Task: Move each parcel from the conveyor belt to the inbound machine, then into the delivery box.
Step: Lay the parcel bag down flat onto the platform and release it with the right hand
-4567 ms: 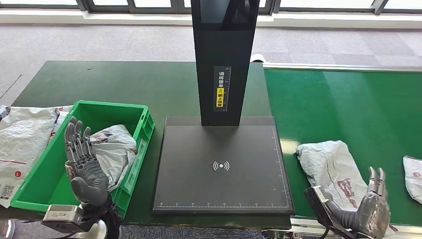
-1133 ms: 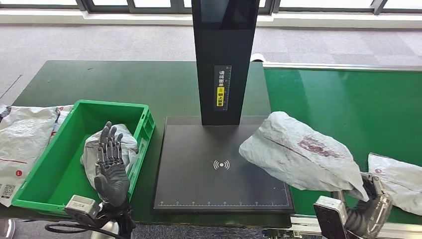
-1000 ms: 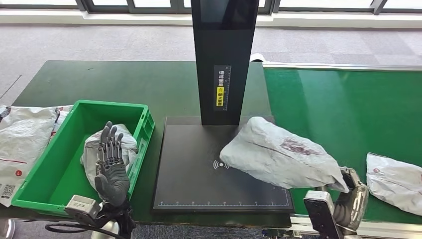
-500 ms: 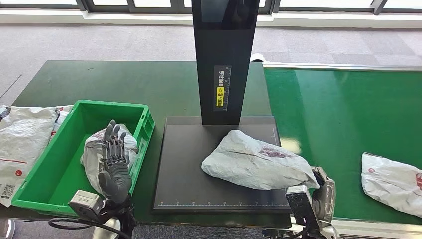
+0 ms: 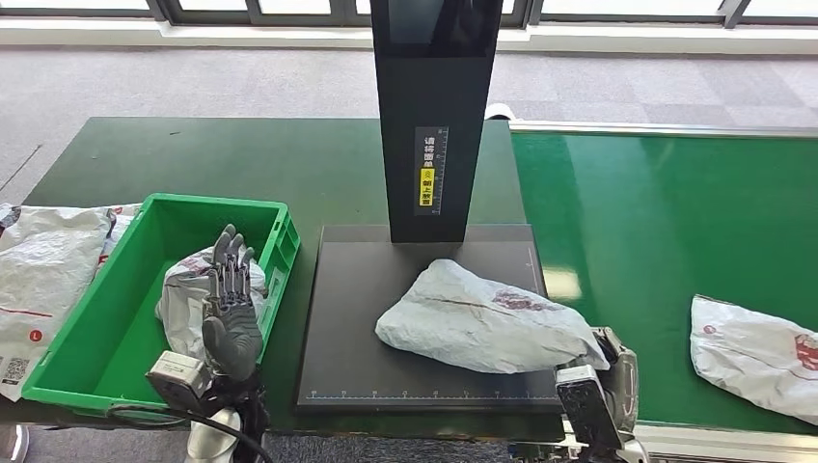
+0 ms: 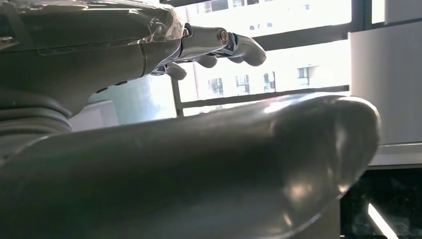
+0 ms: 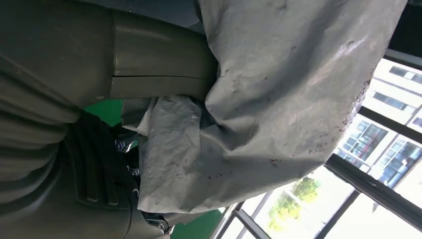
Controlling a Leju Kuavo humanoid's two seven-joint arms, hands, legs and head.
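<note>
Carried off the conveyor belt [image 5: 675, 212] since the earliest frame, the grey parcel [image 5: 482, 328] now lies across the inbound machine's [image 5: 429, 318] black plate, its end still gripped by the right hand [image 5: 617, 371] at the plate's near corner. Beyond that hand another parcel [image 5: 757, 357] rests on the belt. Left hand [image 5: 231, 309], fingers spread and holding nothing, is raised over the green delivery box [image 5: 154, 289], above a bagged parcel [image 5: 188, 294].

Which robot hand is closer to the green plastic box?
Left. The left hand is raised open over the green plastic box; the right hand grips the grey plastic parcel at the near right corner of the black scanner plate.
</note>
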